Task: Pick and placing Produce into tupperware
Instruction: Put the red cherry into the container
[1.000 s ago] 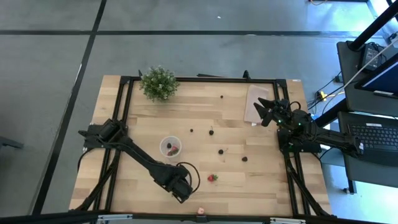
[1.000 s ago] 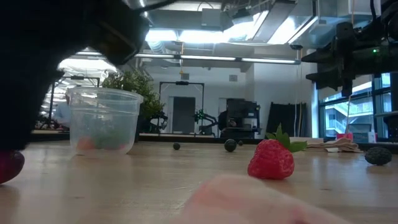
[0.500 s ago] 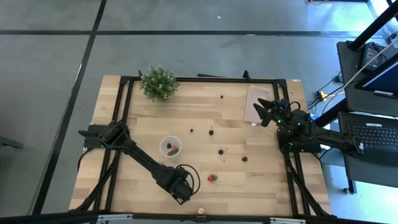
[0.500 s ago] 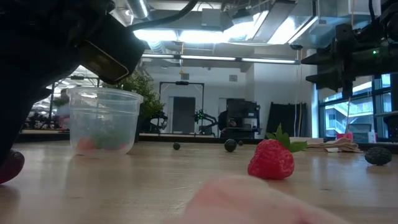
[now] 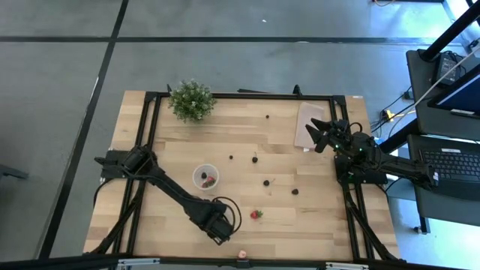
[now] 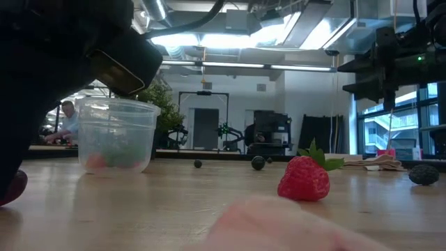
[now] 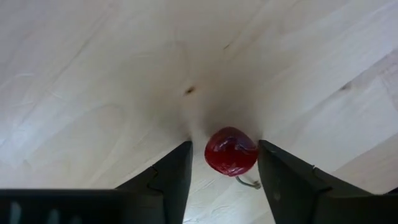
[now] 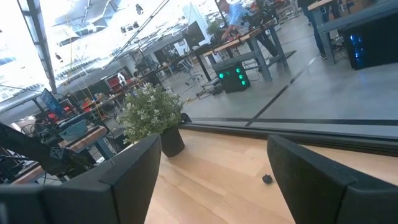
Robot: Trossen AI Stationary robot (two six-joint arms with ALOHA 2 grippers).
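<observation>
A red cherry lies on the wood near the table's near edge. My left gripper points straight down over it, open, one finger on each side. In the high view this gripper hides the cherry, and in the low view only the cherry's edge shows. The tupperware stands upright at mid-table with a strawberry and a dark berry inside. Another strawberry lies to the right of my left gripper. My right gripper hovers open and level at the table's far right. My left gripper comes at the red cherry from above, its fingers pointing down. A strip of bare wood shows between one finger and the cherry. The other finger stands right at the cherry's side; whether it touches, I cannot tell. The cherry rests on the table.
Dark berries lie scattered across the middle and far side. A potted plant stands at the far left, a beige sheet lies at the far right, and a small pink thing sits at the near edge.
</observation>
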